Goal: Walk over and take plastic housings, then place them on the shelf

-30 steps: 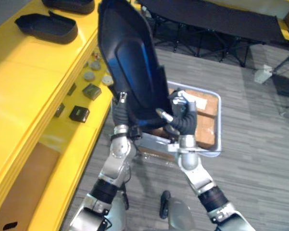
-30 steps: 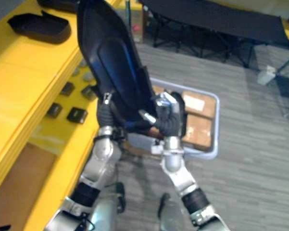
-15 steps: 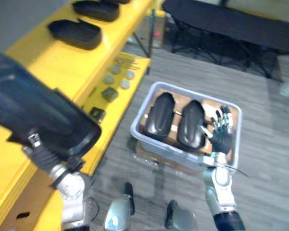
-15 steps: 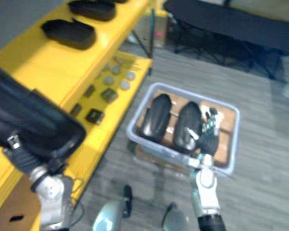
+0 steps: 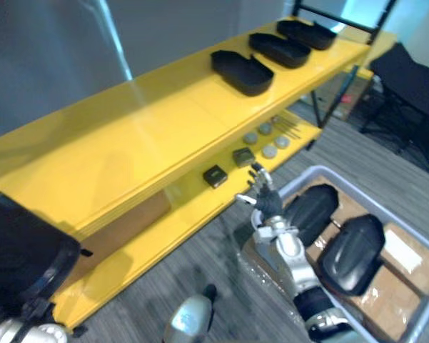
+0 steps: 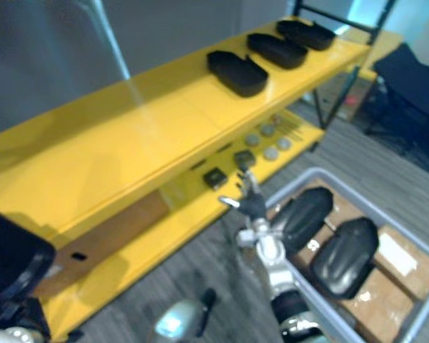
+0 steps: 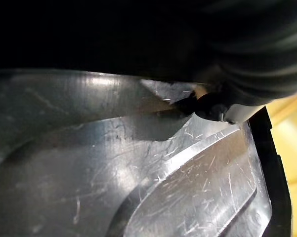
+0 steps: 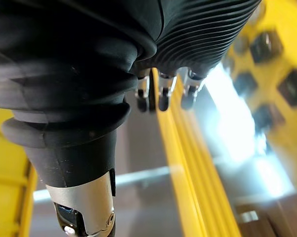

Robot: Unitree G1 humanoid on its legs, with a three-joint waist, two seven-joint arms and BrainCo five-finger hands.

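In the left hand (image 7: pixel 257 64), at the far left, a black housing (image 5: pixel 21 250) hung low beside the near end of the yellow shelf (image 5: pixel 128 143). The left wrist view looked straight onto its glossy, scratched inner face, with the hand's dark ribbed cover close against it.

Toward the middle, the right hand (image 5: pixel 260 200) was raised with its fingers straight and spread wide, holding nothing. Just past its fingertips, small parts (image 5: pixel 243 156) lay on the shelf's lower board: dark square blocks and a few grey discs. Well beyond that hand, on the top board's far end, three housings (image 5: pixel 243 71) sat in a row, open side up.

Right of the right hand, and just beside it, stood a grey bin (image 5: pixel 310 173). Inside, two housings (image 5: pixel 353 250) lay side by side, rounded backs up, on brown boxes (image 5: pixel 407 250).
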